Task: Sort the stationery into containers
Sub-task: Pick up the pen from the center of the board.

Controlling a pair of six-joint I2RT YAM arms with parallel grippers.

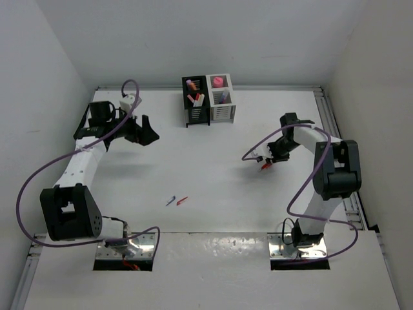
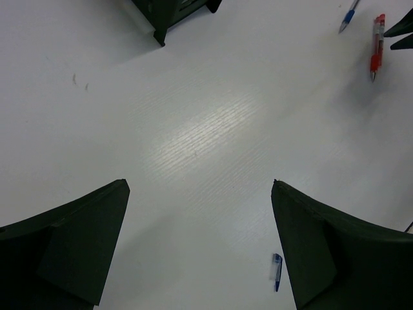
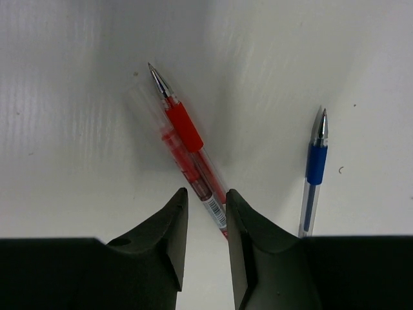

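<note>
Red pen w/ clear barrel, metal tip.

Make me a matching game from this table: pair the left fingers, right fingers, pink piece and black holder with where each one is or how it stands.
Things:
1. left fingers
2. right fingers
3. pink piece
4. black holder

Places and states:
A. in the white holder
B. either side of a red pen
C. joined to the white holder
D. wide apart, nothing between

Pairs: 1-D, 2-B, 3-A, 4-C
</note>
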